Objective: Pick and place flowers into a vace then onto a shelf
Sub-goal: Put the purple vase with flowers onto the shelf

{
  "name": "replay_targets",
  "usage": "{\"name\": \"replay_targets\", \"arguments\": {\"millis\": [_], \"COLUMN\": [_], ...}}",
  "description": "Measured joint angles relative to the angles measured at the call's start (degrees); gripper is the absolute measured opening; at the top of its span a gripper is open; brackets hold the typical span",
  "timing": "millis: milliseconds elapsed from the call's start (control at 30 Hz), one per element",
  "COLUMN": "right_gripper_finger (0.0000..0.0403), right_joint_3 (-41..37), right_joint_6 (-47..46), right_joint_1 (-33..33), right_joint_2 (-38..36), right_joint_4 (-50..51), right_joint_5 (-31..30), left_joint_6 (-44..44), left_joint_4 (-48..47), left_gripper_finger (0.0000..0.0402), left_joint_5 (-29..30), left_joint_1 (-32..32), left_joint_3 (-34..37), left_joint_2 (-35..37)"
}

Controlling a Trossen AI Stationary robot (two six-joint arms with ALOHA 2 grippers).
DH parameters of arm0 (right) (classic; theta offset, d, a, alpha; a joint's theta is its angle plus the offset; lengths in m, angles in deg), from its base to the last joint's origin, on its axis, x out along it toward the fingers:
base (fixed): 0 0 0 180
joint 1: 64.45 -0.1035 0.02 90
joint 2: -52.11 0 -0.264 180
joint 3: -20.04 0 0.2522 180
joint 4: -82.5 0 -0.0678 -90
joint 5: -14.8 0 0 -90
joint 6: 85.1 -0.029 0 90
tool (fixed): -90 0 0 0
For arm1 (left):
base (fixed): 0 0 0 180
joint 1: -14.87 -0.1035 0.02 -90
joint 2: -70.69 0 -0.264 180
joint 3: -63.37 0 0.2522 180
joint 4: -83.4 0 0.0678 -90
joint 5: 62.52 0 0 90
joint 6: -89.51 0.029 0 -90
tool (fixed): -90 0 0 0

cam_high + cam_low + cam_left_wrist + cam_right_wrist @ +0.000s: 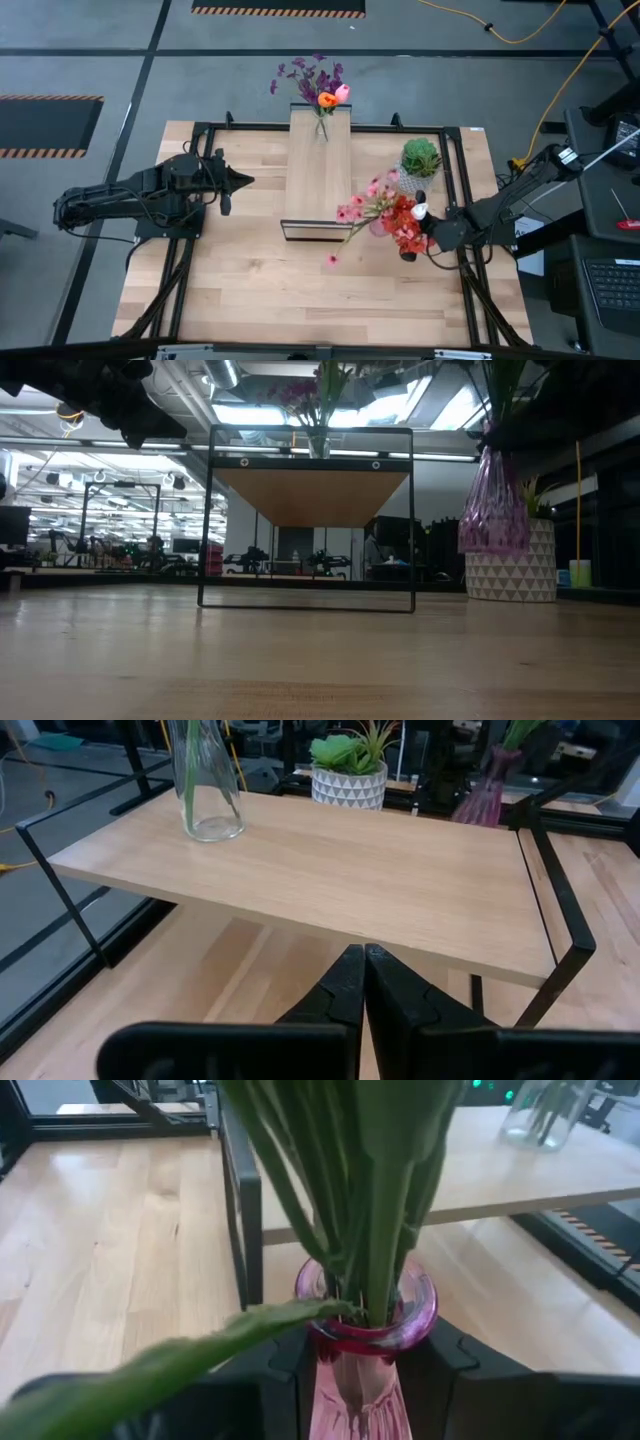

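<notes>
Right claw clamps the pink vase just right of the shelf, potted plant crowding behind; left claw together, left of the shelf over open counter.

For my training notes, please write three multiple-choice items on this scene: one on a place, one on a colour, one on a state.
1. Where does the clear vase stand?
A. on the shelf's far end
B. on the table, beside the left arm
C. in the white pot

2. What colour is the vase between the right gripper's fingers?
A. blue
B. pink
C. black

3. How is the left gripper?
A. shut, empty
B. wide open
C. shut on a flower

Answers: 1 A, the high view shows it there. 2 B, pink glass in the right wrist view. 3 A, its fingers meet with nothing between.
</notes>
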Motion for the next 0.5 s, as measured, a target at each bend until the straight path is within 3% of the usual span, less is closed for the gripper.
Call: {"name": "replay_targets", "arguments": {"millis": [267,500], "right_gripper_finger": [0.0097,0.0097], "right_joint_3": [6.5,15.4], "right_joint_6": [5.6,14.8], "right_joint_1": [2.3,9.6], "right_joint_2": [-4.6,-4.7], "right_joint_4": [7.4,9.0], "right_joint_5": [2.6,12.4], "left_joint_6": [0.1,0.0], "left_joint_4": [0.1,1.1], "left_gripper_finger": [0.0002,0.0007], "left_joint_5": [0.0,0.0], "left_joint_1": [0.0,0.0], "left_joint_3": [0.0,0.0], "left_joint_2": [0.0,0.0]}}
